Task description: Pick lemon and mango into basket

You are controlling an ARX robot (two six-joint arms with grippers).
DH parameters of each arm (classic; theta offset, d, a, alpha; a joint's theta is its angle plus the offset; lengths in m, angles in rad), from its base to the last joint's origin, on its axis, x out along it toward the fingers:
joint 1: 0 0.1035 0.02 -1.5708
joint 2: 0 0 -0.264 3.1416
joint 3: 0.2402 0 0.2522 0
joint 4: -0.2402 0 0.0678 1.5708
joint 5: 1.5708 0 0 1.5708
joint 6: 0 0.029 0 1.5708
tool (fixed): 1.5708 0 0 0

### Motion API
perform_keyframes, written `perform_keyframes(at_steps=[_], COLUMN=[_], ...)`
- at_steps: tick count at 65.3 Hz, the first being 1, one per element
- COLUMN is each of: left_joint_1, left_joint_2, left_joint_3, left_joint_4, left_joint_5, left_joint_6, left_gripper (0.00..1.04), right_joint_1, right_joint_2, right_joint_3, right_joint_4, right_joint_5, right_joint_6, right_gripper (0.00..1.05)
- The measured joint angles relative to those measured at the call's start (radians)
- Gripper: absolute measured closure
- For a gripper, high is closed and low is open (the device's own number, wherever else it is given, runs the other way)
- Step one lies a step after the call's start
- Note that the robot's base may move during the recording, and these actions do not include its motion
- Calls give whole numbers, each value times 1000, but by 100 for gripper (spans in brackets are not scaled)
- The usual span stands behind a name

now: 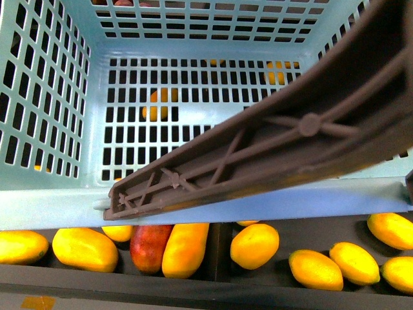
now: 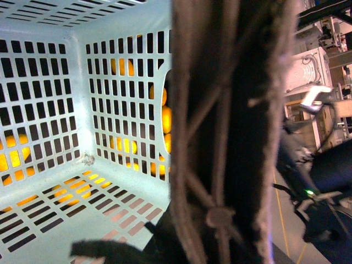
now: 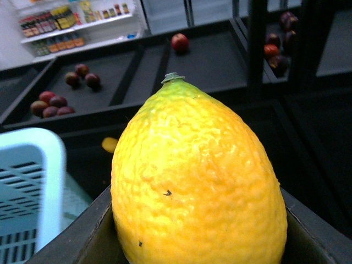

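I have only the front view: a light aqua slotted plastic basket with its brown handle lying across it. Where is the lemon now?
Observer: The bumpy yellow lemon sits between the dark fingers of the right claw.
Operator: Is the basket near it?
Observer: One pale aqua corner of its rim shows beside the lemon.
Operator: Any fruit under the brown handle?
Observer: None on the floor that the left wrist view shows.

The right gripper (image 3: 198,245) shows two flat dark-grey fingers (image 3: 82,245) with paler edges, while the left wrist view catches a rounded black arm link (image 2: 333,168) with a small green light (image 2: 308,192) at its 7 o'clock and thin black cables (image 2: 289,190).
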Motion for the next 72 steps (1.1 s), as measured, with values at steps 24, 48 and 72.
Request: perform_keyframes(at_steps=[24,48,72], left_joint_1=[0,0,-1], left_joint_2=[0,0,1], left_joint_3=[0,0,-5], left_joint_4=[0,0,0], left_joint_5=[0,0,-2], left_joint_6=[0,-1,-2], left_gripper=[100,100,100], right_joint_1=[336,517,526], right_joint_2=[175,320,277], right_joint_3=[79,174,166], right_joint_4=[52,19,31], right_joint_5=[120,219,430], right_joint_6=[16,15,83], right_gripper=[43,31,9])
